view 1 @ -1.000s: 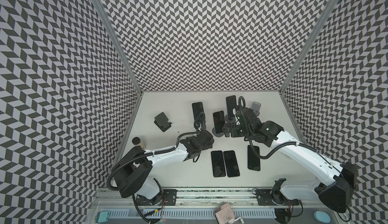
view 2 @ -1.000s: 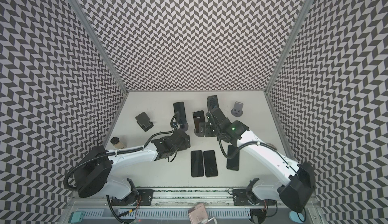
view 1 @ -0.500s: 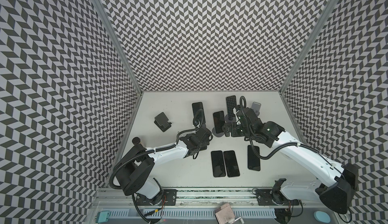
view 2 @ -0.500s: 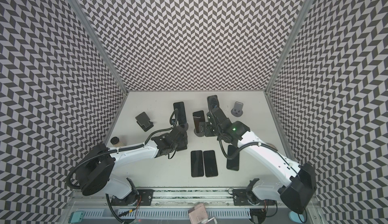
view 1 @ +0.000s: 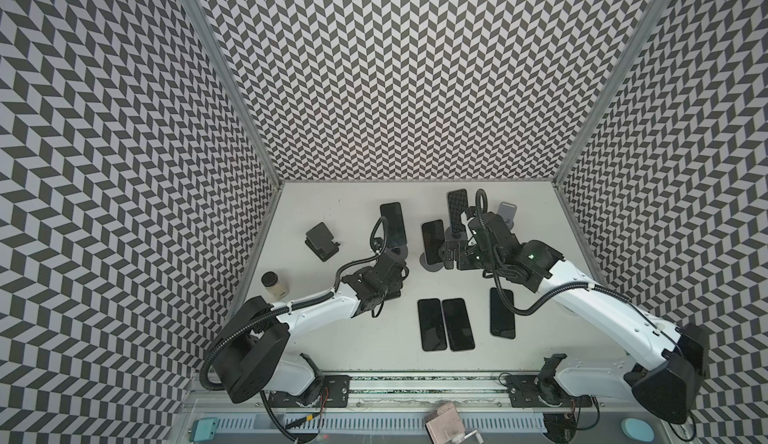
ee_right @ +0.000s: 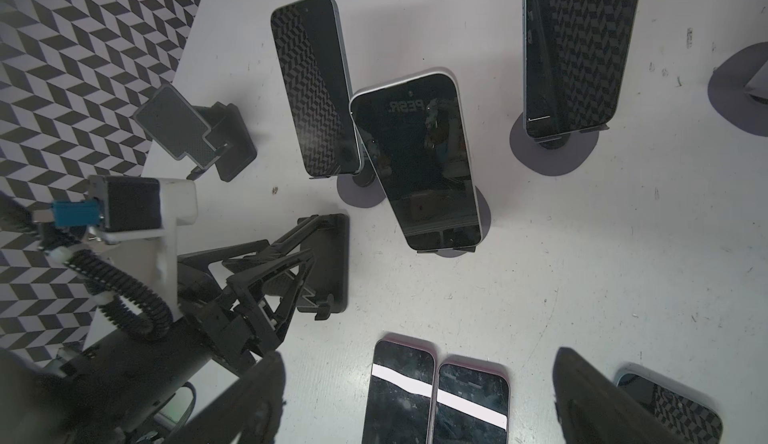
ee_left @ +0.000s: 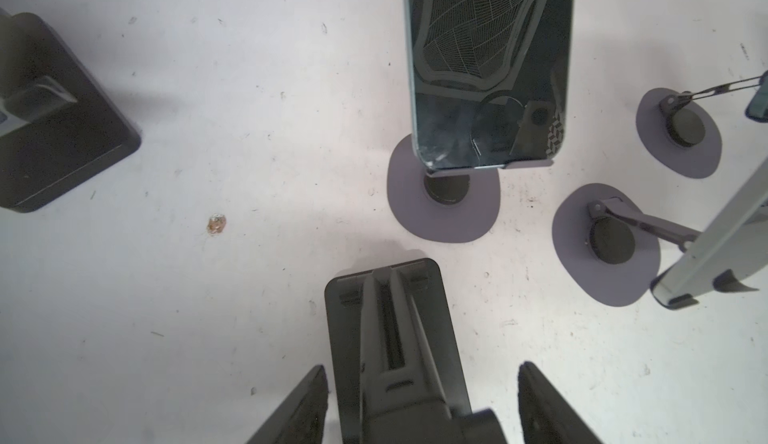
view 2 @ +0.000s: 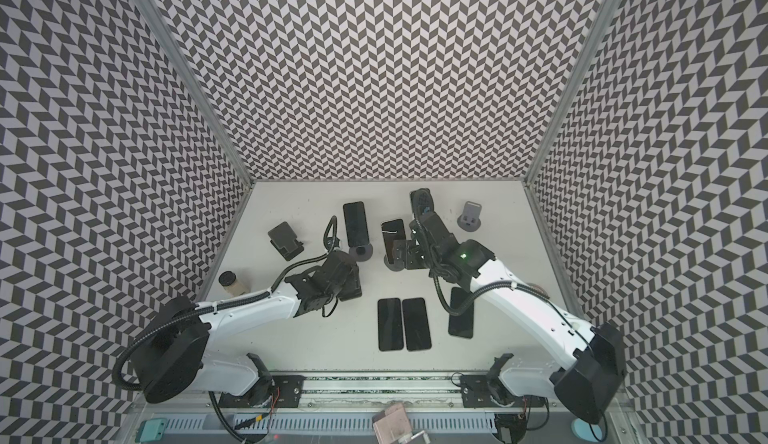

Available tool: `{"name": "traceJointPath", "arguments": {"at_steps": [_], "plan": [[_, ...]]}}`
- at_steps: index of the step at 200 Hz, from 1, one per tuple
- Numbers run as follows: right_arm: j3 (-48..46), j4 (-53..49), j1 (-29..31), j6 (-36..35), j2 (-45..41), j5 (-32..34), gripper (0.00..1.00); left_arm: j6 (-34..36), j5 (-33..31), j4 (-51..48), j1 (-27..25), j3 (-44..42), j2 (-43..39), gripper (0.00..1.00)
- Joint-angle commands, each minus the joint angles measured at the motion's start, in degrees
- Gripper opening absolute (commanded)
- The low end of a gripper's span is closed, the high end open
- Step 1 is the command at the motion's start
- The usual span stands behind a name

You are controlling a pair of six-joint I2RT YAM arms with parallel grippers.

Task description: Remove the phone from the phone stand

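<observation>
Left wrist view: we see the left pincer open over a black folding plastic stand.
Right side: we find the right pincer wide open, empty.
Phone: dark glossy phone leaning on its grey round-based stand, beside that open pincer.

Six phones: three propped, three lying flat on the tabletop. Four round-based grey stands, two black folding stands, one small dark-capped jar.
</observation>
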Motion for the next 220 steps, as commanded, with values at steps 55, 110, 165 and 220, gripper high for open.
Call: {"name": "traceJointPath", "arguments": {"at_steps": [55, 110, 165, 220], "plan": [[0.9, 3.8, -0.2, -1.6, 2.4, -0.9, 0.98, 4.5, 0.3, 2.0, 8.1, -4.8, -7.1, 0.63], [1.9, 4.0, -0.3, -2.1, 3.4, -0.6, 0.98, 9.6, 3.5, 3.8, 16.6, -6.9, -9.7, 0.63], [2.8, 3.9, -0.4, -2.4, 4.2, -0.9, 0.98, 12.3, 7.3, 5.0, 23.2, -8.4, -10.5, 0.63], [3.2, 3.6, -0.4, -2.7, 4.6, -1.1, 0.98, 12.3, 7.5, 4.3, 25.1, -8.4, -11.3, 0.7]]}}
